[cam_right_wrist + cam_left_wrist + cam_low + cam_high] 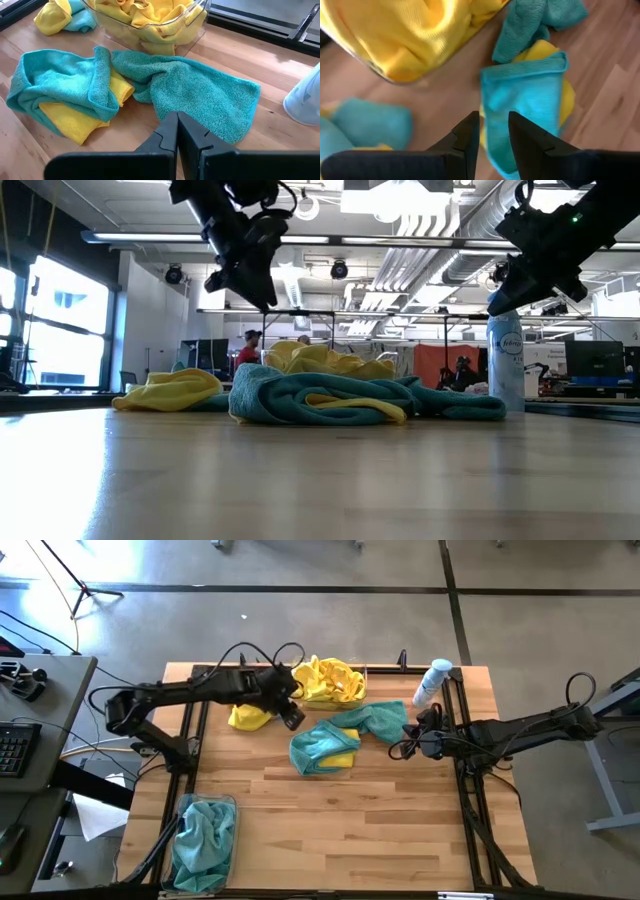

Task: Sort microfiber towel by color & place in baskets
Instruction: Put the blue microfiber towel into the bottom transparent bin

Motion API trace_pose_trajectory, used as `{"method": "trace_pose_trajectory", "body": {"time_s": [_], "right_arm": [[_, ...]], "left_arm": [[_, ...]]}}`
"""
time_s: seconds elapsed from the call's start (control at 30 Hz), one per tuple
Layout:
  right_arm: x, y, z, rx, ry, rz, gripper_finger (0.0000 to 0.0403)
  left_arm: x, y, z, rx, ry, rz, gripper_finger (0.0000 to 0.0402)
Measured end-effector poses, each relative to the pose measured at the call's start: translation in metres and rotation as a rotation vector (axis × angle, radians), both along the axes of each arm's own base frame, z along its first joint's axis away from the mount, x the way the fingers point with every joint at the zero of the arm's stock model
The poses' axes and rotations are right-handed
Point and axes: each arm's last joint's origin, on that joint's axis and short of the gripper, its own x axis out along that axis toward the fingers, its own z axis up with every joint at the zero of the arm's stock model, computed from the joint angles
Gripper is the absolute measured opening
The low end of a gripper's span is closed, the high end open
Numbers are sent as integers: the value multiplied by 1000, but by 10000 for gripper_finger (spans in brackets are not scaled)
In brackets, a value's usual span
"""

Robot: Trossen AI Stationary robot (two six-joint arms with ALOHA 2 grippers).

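Two end effectors above teal towels [325,747], left [292,718] slightly spread, right [412,745] pressed together

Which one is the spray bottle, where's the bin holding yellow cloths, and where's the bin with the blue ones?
spray bottle [432,681]: high view, on its white body.
bin of yellow cloths [192,30]: right wrist view, on its clear front wall.
bin of teal-blue cloths [231,806]: high view, on its rim's far right corner.
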Motion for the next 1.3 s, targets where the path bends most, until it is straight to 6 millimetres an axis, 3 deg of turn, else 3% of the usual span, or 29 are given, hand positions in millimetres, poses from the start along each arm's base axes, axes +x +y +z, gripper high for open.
{"method": "trace_pose_trajectory", "body": {"time_s": [0.2,0.4,0.7,1.3], "right_arm": [[0,0,0,-35,34,38,0],[0,0,0,-63,61,68,0],[3,2,1,-14,45,126,0],[3,3,1,-13,54,158,0]], "left_arm": [[12,-23,-10,-51,18,54,92],[30,-39,-39,-31,119,77,92],[48,-49,-85,-137,244,105,92],[50,-58,-87,-138,244,118,92]]}}
